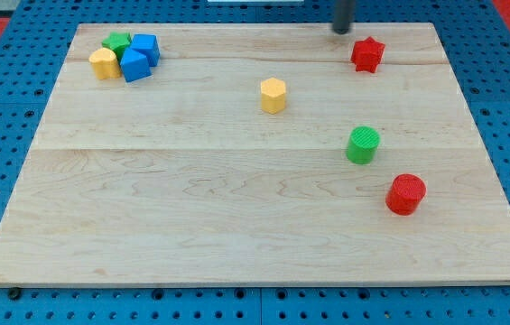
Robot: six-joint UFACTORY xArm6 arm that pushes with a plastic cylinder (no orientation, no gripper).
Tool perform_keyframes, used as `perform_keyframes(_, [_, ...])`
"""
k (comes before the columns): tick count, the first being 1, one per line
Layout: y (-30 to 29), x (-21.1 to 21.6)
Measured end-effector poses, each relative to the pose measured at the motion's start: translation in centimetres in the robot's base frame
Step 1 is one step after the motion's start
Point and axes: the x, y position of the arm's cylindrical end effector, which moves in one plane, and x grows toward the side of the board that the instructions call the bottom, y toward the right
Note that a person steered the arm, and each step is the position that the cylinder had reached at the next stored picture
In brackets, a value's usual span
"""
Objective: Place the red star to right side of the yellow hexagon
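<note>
1. The rod above my tip (pixel 342 32) runs out of frame at the view's top.
2. Far to the tip's left, the green block (pixel 116 41) sits partly hidden behind neighbouring blocks; its shape stays unclear.

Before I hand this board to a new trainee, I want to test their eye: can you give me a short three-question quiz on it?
1. True or false: my tip touches the red star.
2. Which block lies nearest the red cylinder? A) yellow hexagon B) green cylinder C) green star
3. Fill in: the two blue blocks sit clustered at the view's top ____.

Key: 1 false, the tip stands apart, up-left of the star; 2 B; 3 left.
</note>
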Motion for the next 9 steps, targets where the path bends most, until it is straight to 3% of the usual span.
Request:
perform_keyframes(1, [0.0, 2.7])
perform_keyframes(2, [-4.3, 7.0])
perform_keyframes(4, [-1.1, 3.7])
perform_keyframes(5, [3.0, 7.4])
perform_keyframes(6, [0.1, 10.5])
perform_keyframes(8, [-9.9, 11.6])
perform_keyframes(9, [-9.2, 13.7])
